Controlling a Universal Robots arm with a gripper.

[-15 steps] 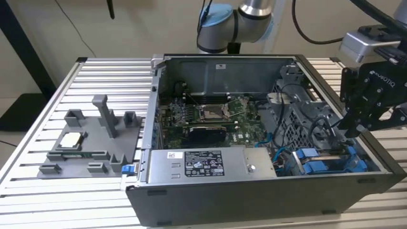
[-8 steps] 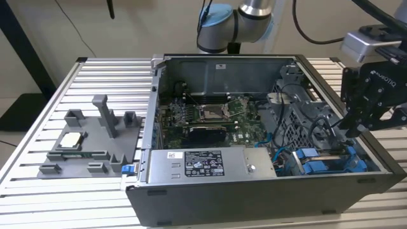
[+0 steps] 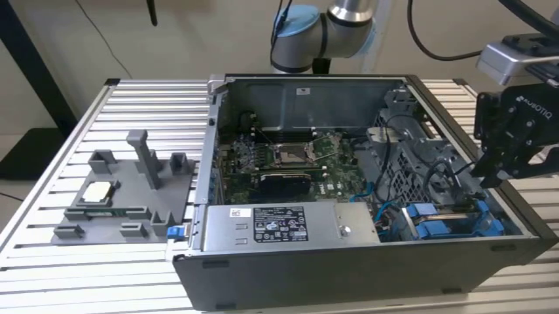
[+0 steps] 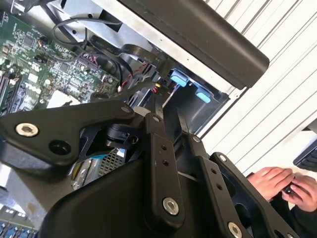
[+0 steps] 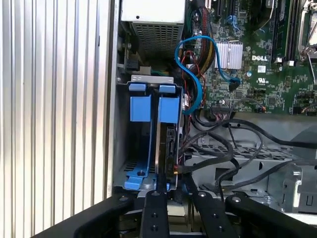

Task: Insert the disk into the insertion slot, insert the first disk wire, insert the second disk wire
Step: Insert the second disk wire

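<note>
The disk (image 5: 167, 141) stands in the insertion slot (image 5: 174, 130) of the dark drive cage, its blue carrier tab (image 5: 168, 105) at the far end. In the exterior view the disk's blue frame (image 3: 454, 221) sits at the case's right front corner. My gripper (image 5: 174, 182) is right at the disk's near end, and in the exterior view the gripper (image 3: 493, 173) hangs over the case's right wall. A black cable (image 5: 208, 161) ends in a small plug with an orange spot (image 5: 175, 171) beside the gripper (image 4: 166, 101). Whether it is the first or second disk wire, I cannot tell.
A second blue frame (image 5: 139, 106) fills the neighbouring bay. Blue cables (image 5: 193, 44) and several black ones loop between cage and motherboard (image 3: 288, 154). The power supply (image 3: 279, 222) lies at the case front. A grey fixture (image 3: 122, 190) stands on the slatted table. A person's hands (image 4: 277, 181) rest beyond the case.
</note>
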